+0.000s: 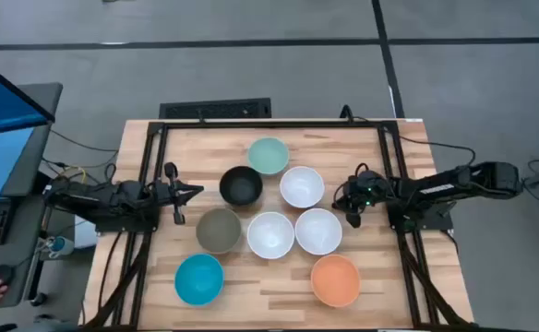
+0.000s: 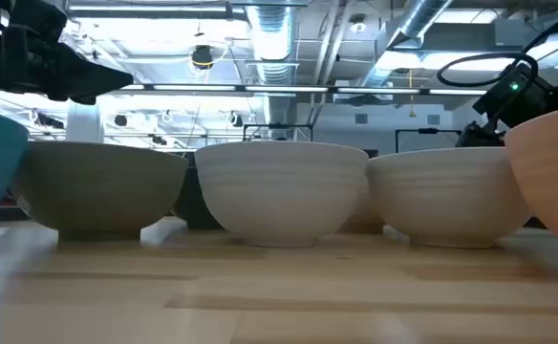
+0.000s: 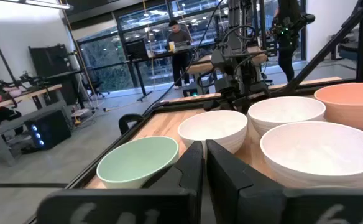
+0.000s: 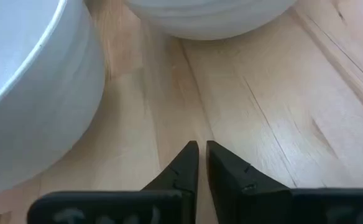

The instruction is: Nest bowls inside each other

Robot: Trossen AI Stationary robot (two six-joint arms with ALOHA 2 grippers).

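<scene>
Eight bowls sat separately on the wooden surface (image 1: 408,286), none nested, grouped around the central white bowl (image 1: 270,234). Beside it were the olive-grey bowl (image 1: 219,230) and a second white bowl (image 1: 318,231); beyond it stood the black bowl (image 1: 241,186), the third white bowl (image 1: 302,186) and the mint bowl (image 1: 268,155). The turquoise bowl (image 1: 199,278) and orange bowl (image 1: 335,280) lay nearer the front. The left end effector (image 1: 179,193), fingers nearly together, held nothing beside the black bowl. The right end effector (image 1: 351,208), likewise nearly closed and empty, pointed down near the second white bowl.
</scene>
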